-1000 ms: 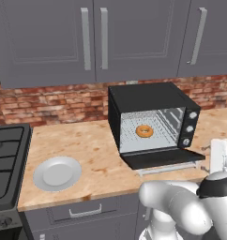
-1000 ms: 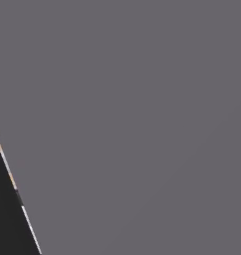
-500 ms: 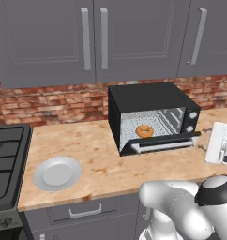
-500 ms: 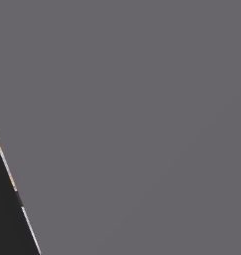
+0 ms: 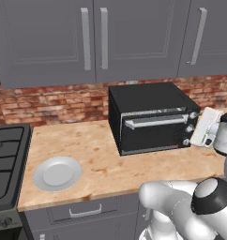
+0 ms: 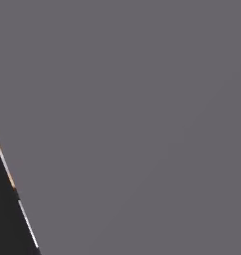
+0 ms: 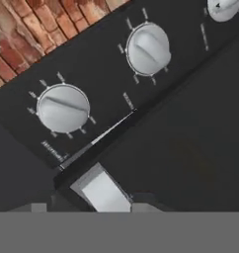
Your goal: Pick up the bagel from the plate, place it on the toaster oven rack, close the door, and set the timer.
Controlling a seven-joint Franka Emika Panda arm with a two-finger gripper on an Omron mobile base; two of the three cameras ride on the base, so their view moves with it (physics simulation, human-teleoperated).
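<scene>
The door [image 5: 155, 126] stands nearly shut, handle [image 5: 156, 121] running left-right — gripper [image 5: 205, 127] levelled at the right-hand knobs [image 7: 62, 107]; finger state unclear.

A flat grey surface [image 6: 137, 114] covers nearly all of the right base view, perhaps a cabinet side seen very close. Toward seven o'clock lies a dark wedge [image 6: 5, 219]. Along its slanted edge runs a thin strip [image 6: 15, 191], orange above, pale lower down.

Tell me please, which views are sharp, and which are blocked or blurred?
Left base view: evenly lit, sharp on the nearly closed door and plate. Right base view: flat grey surface, no detail. Hand view: soft, tilted close-up of silver knobs.
</scene>
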